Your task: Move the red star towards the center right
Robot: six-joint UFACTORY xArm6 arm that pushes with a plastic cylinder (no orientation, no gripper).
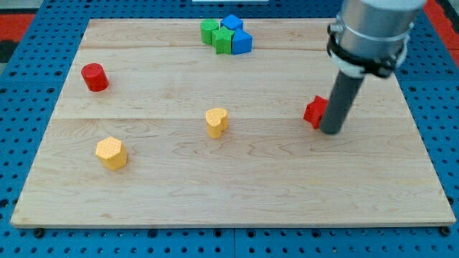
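On the wooden board (237,179), my tip (330,131) touches the red star (314,112); end effector visible.

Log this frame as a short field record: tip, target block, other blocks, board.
tip: my tip is down on the board, at the right side of the red star
target: red star, right of centre, partly hidden by the rod
red cylinder: far left
yellow blocks: heart-like one near centre; hexagon lower left
top cluster: green blocks and blue blocks, bunched together
board: wooden board
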